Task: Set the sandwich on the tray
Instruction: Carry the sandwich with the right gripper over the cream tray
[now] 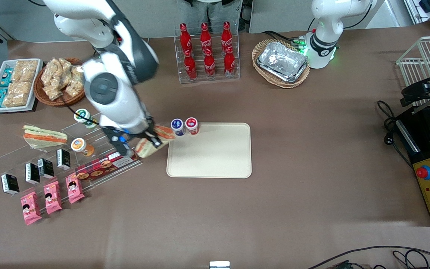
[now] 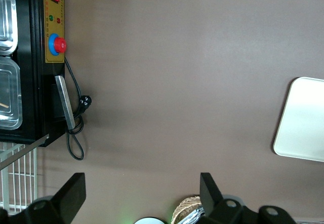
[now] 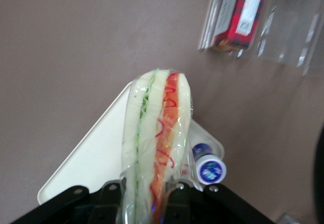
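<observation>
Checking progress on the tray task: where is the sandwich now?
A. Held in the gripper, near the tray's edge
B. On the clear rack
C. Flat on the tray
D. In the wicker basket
A: the gripper is shut on the sandwich, beside the tray.

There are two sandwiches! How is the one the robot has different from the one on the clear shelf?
The held sandwich is clamped in the gripper, up off the table at the edge of the tray; the other sandwich lies on the clear display stand, untouched. The held one stands on edge between the fingers; the other lies flat. Both are plastic-wrapped white bread wedges with orange and green filling.
</observation>
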